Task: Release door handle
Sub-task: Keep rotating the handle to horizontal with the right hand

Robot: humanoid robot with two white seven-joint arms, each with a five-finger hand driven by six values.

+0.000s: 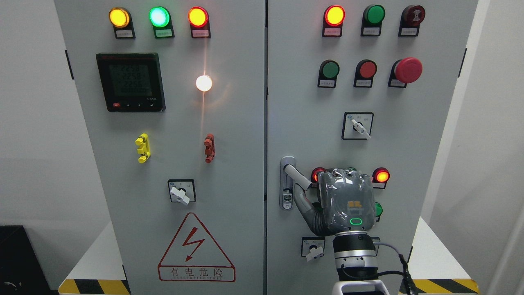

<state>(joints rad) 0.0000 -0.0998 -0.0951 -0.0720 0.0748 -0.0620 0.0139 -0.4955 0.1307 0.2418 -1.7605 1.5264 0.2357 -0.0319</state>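
The right hand [344, 203] is raised against the right door [409, 135], back to the camera, thumb reaching toward the handle [295, 174] swung out from its lock plate [287, 192]; whether its fingers grip anything I cannot tell

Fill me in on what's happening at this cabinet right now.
A humanoid robot stands at a grey electrical cabinet and is working its right-hand door. Its right hand is raised from the bottom right, thumb reaching toward the silver door handle, which is swung out from its lock plate. The door looks closed. No left hand is in view. Several indicator lamps on both doors are lit.
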